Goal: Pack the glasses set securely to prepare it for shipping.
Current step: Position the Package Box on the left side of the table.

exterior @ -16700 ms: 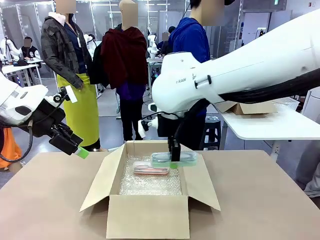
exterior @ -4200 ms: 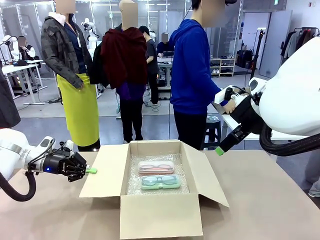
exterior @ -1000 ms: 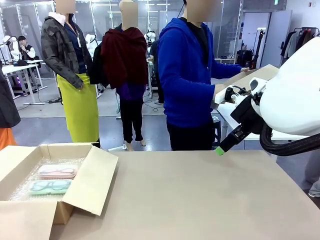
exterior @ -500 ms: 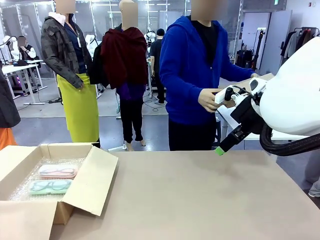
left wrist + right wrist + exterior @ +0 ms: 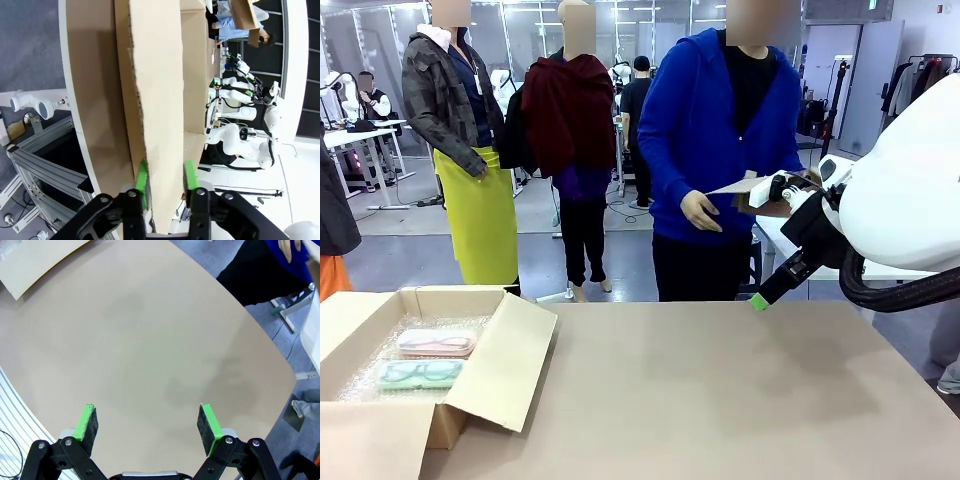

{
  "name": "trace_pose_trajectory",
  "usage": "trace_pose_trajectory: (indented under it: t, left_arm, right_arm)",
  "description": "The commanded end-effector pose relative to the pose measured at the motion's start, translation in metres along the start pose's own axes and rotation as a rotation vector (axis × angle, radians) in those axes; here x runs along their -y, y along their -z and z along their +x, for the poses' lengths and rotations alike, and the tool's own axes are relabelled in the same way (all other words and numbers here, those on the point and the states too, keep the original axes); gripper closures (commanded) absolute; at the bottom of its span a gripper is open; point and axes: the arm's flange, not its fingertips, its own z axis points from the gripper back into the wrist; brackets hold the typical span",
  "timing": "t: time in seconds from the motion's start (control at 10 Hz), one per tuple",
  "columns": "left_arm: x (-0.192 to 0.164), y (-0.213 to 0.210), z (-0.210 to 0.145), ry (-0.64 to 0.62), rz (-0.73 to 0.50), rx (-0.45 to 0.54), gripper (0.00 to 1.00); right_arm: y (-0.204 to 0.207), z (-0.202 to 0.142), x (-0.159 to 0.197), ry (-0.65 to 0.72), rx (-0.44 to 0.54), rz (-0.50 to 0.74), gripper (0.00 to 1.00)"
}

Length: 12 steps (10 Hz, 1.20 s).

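An open cardboard box sits at the left end of the tan table, its flaps spread, with the glasses set lying inside on a bed of bubble wrap: the pink case toward the far wall of the box, the mint green case just beside it on the nearer side, both flat with clear lids up and frames showing through. In the left wrist view, the left gripper straddles the edge of one of the box's cardboard flaps, a green pad on either side of the sheet; the jaws stand wider than the board's thickness, and whether the pads press on it cannot be told from here. To the right of the box, well apart from it across a bare stretch of table, the right gripper hangs above the table's far right edge, its green tip pointing down; seen from its own wrist camera the right gripper has its jaws spread wide with nothing between them, the tabletop below. Beyond the table, behind the far edge and right of the box, a person in a blue hoodie stands holding a flat piece of cardboard in one hand, close to the right arm's white housing.
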Motion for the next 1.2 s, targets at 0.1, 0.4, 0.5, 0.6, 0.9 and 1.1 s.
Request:
trace_pose_trajectory:
  t: [0.1, 0.4, 0.5, 0.6, 0.9, 1.1]
  left_arm:
    - [0.012, -0.014, -0.006, 0.037, 0.014, 0.017, 0.00]
    - [0.076, -0.039, -0.001, 0.157, 0.211, 0.116, 0.00]
    - [0.134, -0.032, -0.007, 0.288, 0.353, 0.153, 0.00]
    - [0.185, -0.013, -0.014, 0.428, 0.489, 0.141, 0.00]
    - [0.291, 0.066, -0.025, 0.732, 0.609, 0.031, 0.00]
    - [0.327, 0.117, -0.050, 0.891, 0.702, -0.035, 0.00]
  right_arm:
    - [0.001, 0.001, -0.003, 0.013, 0.000, -0.005, 0.00]
    - [0.001, 0.001, -0.003, 0.013, 0.000, -0.005, 0.00]
    - [0.001, 0.001, -0.003, 0.013, 0.000, -0.005, 0.00]
    - [0.001, 0.001, -0.003, 0.013, 0.000, -0.005, 0.00]
    - [0.001, 0.001, -0.003, 0.013, 0.000, -0.005, 0.00]
    - [0.001, 0.001, -0.003, 0.013, 0.000, -0.005, 0.00]
